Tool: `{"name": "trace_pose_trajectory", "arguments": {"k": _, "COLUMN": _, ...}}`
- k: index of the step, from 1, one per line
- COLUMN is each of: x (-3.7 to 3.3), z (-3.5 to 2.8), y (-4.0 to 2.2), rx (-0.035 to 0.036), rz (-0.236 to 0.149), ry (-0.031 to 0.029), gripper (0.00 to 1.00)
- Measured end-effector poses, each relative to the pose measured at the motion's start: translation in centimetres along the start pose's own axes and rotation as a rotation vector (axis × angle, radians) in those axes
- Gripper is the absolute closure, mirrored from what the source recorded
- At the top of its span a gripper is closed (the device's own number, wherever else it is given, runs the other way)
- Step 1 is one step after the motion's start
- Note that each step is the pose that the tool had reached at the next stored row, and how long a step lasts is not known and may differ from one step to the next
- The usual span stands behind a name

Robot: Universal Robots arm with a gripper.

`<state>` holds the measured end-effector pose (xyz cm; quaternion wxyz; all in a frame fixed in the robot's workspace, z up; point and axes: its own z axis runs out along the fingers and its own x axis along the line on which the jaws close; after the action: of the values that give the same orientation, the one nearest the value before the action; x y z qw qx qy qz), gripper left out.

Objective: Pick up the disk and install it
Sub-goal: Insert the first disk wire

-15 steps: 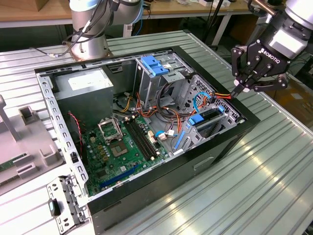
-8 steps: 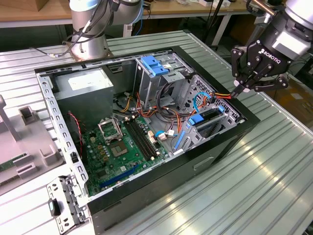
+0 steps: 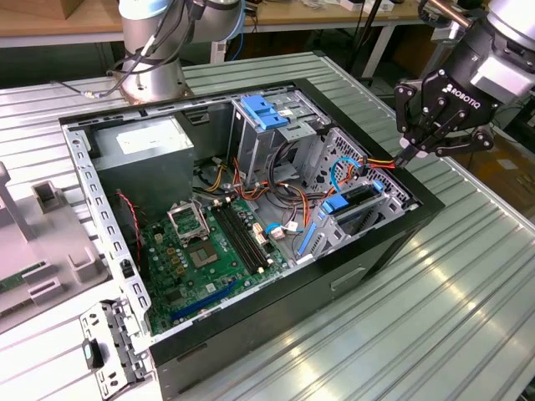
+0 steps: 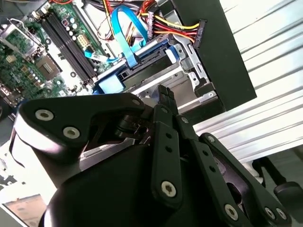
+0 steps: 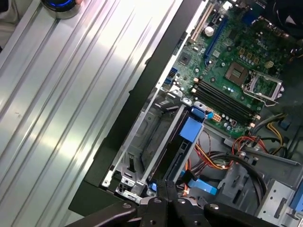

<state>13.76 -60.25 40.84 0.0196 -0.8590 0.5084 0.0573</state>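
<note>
The black end effector (image 3: 407, 155) has its fingers pressed together w/ no gap, holding nothing; both wrist views show the fingertips (image 4: 164, 92) closed to one narrow point (image 5: 164, 185). It hangs just above the far corner of the open black computer case (image 3: 393, 242), at the exterior view's right, near the bundle of red, yellow and black power cables (image 3: 376, 164).

Directly under the tip sits the disk (image 5: 182, 151), a flat grey drive in a bright blue plastic carrier, already lying in the metal drive cage (image 5: 142, 156) inside the case, apart from the fingers. In the second wrist view the disk (image 4: 137, 71) is just beyond the tip, w/ a flat blue data cable (image 4: 124, 33) looping over it.

Further from the end effector: green motherboard (image 3: 196, 251) w/ black memory slots, then a grey power supply box (image 3: 142, 159), and a fixed blue plastic bracket (image 3: 263, 113) on top of the upper cage. The case rests on a ribbed silver metal table (image 3: 451, 309). The arm base (image 3: 155, 50) stands behind the case.
</note>
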Motion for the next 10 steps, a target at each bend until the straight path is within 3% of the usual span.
{"name": "trace_pose_trajectory", "arguments": {"k": 7, "x": 0.00, "z": 0.01, "y": 0.00, "rx": -0.0113, "rz": -0.095, "ry": 0.0023, "gripper": 0.89}}
{"name": "trace_pose_trajectory", "arguments": {"k": 8, "x": 0.00, "z": 0.01, "y": 0.00, "rx": -0.0140, "rz": -0.118, "ry": 0.0029, "gripper": 0.89}}
{"name": "trace_pose_trajectory", "arguments": {"k": 10, "x": 0.00, "z": 0.01, "y": 0.00, "rx": -0.0254, "rz": -0.213, "ry": 0.0053, "gripper": 0.89}}
